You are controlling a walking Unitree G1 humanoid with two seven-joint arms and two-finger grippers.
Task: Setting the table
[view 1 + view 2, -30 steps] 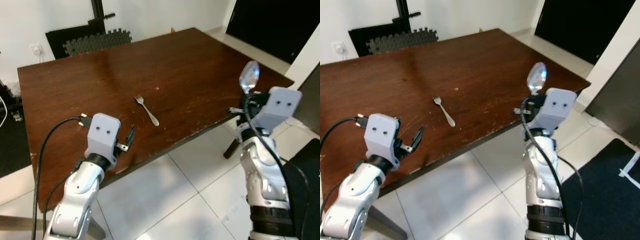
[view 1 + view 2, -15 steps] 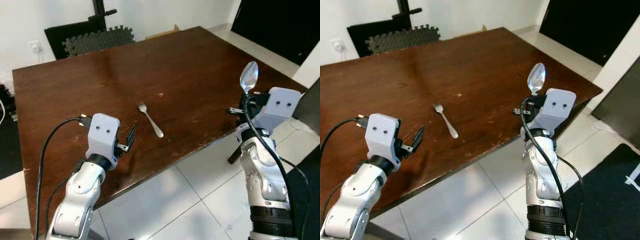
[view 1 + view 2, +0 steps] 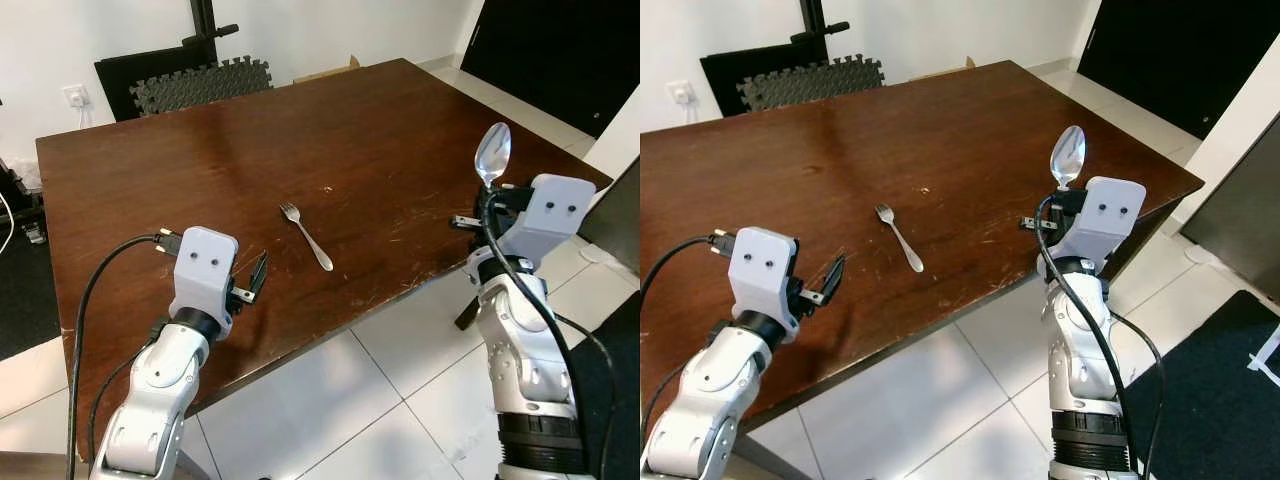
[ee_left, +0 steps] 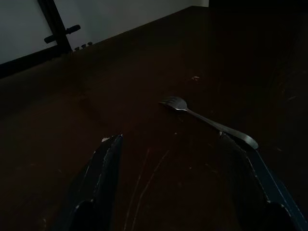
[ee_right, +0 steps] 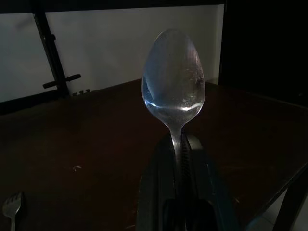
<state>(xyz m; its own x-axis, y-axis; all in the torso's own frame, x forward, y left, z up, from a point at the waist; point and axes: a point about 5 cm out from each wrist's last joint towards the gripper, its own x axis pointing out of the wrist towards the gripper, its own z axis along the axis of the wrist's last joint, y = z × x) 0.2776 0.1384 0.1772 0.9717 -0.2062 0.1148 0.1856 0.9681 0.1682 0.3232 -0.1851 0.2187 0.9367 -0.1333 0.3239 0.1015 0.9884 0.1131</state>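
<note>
Steel spoon (image 3: 495, 156) is held upright, bowl up, clamped by the right gripper (image 3: 492, 205) off the tabletop's (image 3: 200, 150) right edge. A fork (image 3: 306, 236) lies mid-table. The left gripper (image 4: 175, 159) is spread wide and empty above the near edge. The thin handle could slip or tilt when lowered. No writing can be read.

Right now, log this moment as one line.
task: setting table | right gripper: shut on spoon, bowl up, over table edge | left gripper: open, above table | fork: lying mid-table

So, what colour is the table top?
Dark reddish-brown wooden table top, clearest in left eye view.
</note>
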